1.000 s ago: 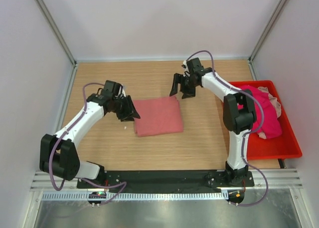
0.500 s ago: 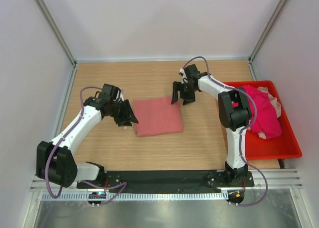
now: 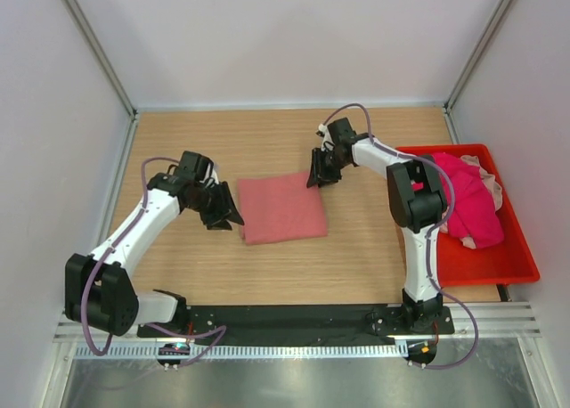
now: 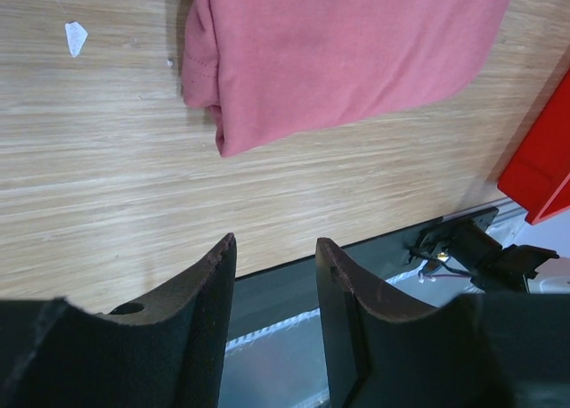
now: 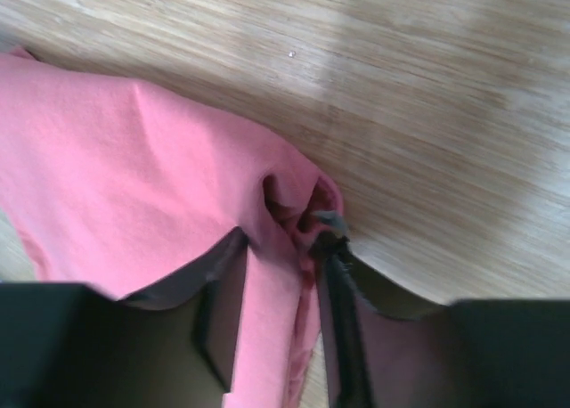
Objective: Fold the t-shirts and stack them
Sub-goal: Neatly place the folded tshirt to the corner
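A salmon-pink soft cloth t-shirt (image 3: 281, 208) lies folded in a flat square in the middle of the tabletop (image 3: 267, 141). Its far right corner is bunched up. A bright magenta cloth t-shirt (image 3: 472, 208) and a pale pink cloth t-shirt (image 3: 492, 178) lie crumpled together in the red plastic bin (image 3: 499, 265).

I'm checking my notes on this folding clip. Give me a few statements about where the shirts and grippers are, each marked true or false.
1. The folded salmon shirt lies on the table, outside the red bin. True.
2. The left gripper grips the shirt's edge. False: its jaws stand apart with nothing between them, short of the cloth.
3. A corner of the salmon shirt sits between the fingers of the right gripper. True.
4. The red bin is empty. False: it holds the crumpled magenta shirt and some paler cloth.
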You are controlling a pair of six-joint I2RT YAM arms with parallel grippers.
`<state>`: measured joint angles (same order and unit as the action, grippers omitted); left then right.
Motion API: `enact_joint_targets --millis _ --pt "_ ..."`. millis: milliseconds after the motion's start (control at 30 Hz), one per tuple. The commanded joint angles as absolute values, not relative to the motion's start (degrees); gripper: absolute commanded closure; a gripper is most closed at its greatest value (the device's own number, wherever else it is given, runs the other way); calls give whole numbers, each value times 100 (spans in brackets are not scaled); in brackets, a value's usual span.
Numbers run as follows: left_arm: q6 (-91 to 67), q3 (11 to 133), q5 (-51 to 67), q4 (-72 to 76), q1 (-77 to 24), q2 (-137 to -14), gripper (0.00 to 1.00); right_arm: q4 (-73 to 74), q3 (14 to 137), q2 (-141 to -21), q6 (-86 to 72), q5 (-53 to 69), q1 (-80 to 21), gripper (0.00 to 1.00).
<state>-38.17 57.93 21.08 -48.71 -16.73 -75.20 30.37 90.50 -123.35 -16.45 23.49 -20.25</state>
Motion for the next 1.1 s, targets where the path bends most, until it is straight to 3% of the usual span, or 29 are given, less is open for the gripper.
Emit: enact_joint_targets --millis 0,100,133,433,700,1067 --pt "-3700 6029 2285 -5001 -1591 -7374 57 2980 9123 -12542 -1670 2109 -2101 63" --pt "-3727 6170 2268 -4992 -1573 -7365 57 2944 9193 -12533 -1661 1909 -2101 85" --pt "-3735 6213 2268 -5010 -1565 -7365 57 2988 9246 -12542 -1626 1820 -2109 98" --pt "-3323 6539 1775 -5563 -1494 -7453 58 4095 10686 -12700 -722 -356 -1969 99" --pt "-2857 6320 1706 -5652 -1485 -7629 59 4491 12330 -13340 384 -1535 -1345 99" --pt "-2786 5617 1679 -5607 -1485 -7532 59 3790 13675 -14097 1546 -1081 -168 99"
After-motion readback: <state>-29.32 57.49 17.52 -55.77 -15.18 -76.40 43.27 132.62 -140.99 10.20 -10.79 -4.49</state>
